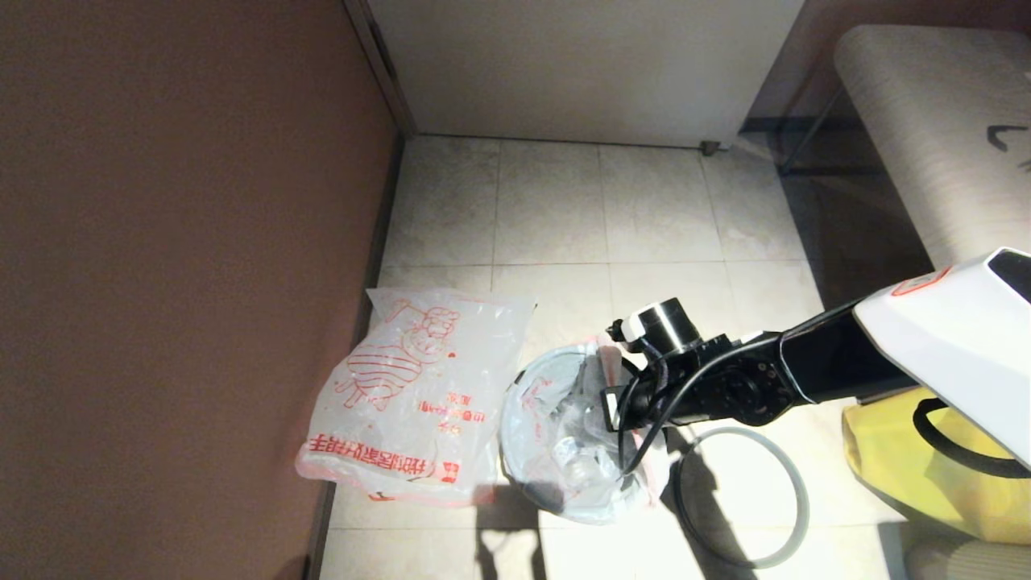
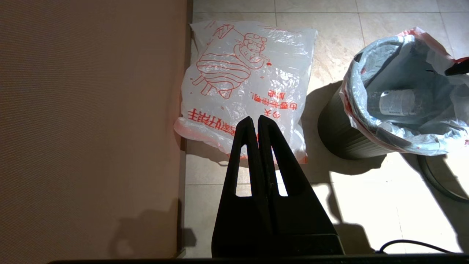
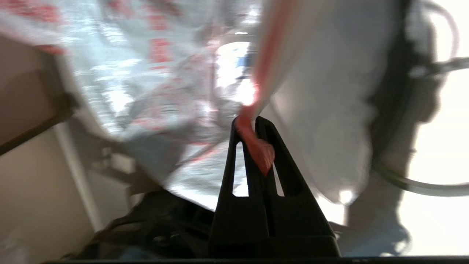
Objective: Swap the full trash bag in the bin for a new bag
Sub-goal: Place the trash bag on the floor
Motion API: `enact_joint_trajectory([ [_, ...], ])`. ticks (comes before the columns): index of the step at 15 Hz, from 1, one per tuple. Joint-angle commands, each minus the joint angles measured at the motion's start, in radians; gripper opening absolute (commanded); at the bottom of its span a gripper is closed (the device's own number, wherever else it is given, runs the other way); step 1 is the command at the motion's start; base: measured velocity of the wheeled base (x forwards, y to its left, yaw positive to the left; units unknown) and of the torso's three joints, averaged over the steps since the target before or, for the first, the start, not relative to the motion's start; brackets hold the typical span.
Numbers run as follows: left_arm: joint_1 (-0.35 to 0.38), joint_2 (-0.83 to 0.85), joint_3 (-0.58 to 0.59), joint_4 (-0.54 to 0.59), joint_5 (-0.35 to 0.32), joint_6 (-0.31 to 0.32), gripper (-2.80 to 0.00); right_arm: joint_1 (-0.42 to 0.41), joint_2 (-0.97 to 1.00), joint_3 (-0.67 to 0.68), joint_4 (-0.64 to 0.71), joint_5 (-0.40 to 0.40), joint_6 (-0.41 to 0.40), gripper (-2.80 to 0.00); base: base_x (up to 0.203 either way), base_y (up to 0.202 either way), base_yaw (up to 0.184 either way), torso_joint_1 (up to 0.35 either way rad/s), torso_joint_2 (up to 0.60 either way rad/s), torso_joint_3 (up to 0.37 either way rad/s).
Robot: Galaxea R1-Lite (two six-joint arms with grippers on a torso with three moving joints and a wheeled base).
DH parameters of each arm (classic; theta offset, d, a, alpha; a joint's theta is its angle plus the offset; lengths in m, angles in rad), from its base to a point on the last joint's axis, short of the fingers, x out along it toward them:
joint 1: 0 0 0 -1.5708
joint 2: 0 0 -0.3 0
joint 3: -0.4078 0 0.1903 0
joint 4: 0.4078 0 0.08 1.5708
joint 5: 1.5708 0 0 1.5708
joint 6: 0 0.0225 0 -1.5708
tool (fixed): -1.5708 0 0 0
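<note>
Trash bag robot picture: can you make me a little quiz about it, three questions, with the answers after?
1. True or false: the right gripper is pinching the full trash bag.
2. Where is the new bag? A) inside the bin B) flat on the floor beside the bin C) in the left gripper
3. Fill in: the grey hoop lies on the ____.

Key
1. True: it grips the bag's red edge, and the bag sits in the bin.
2. B: it lies by the brown wall, and the left gripper, shut and empty, is above it.
3. Floor, next to the bin.
</note>
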State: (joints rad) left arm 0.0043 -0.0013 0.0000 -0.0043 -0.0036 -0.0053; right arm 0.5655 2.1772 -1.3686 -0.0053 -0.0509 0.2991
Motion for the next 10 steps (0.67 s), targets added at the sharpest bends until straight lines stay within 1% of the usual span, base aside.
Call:
enact_joint_trajectory([
  [1,0.0,0.0,0.0,0.0,-0.001,-0.001,-2.8,-0.012,-0.016,0.014,-0.001,-0.006,-0.001,-2.8,0.0,0.0,0.0,0.0,0.0,0.0],
  [4,0.0,0.0,0.0,0.0,0.001,-0.001,-2.8,-0.01,-0.063,0.014,0.001,-0.005,0.004,-2.8,0.0,0.0,0.0,0.0,0.0,0.0],
  [7,0.0,0.0,0.0,0.0,0.0,-0.001,-2.8,-0.005,-0.108,0.015,0.002,0.009,0.029,-2.8,0.0,0.0,0.0,0.0,0.0,0.0],
  [8,0.0,0.0,0.0,0.0,0.001,-0.001,-2.8,-0.004,-0.128,0.014,0.002,0.036,0.033,-2.8,0.0,0.0,0.0,0.0,0.0,0.0],
  [10,0.0,0.0,0.0,0.0,0.001,-0.001,-2.8,-0.004,-0.158,0.014,0.005,0.095,0.071,-2.8,0.0,0.0,0.0,0.0,0.0,0.0],
])
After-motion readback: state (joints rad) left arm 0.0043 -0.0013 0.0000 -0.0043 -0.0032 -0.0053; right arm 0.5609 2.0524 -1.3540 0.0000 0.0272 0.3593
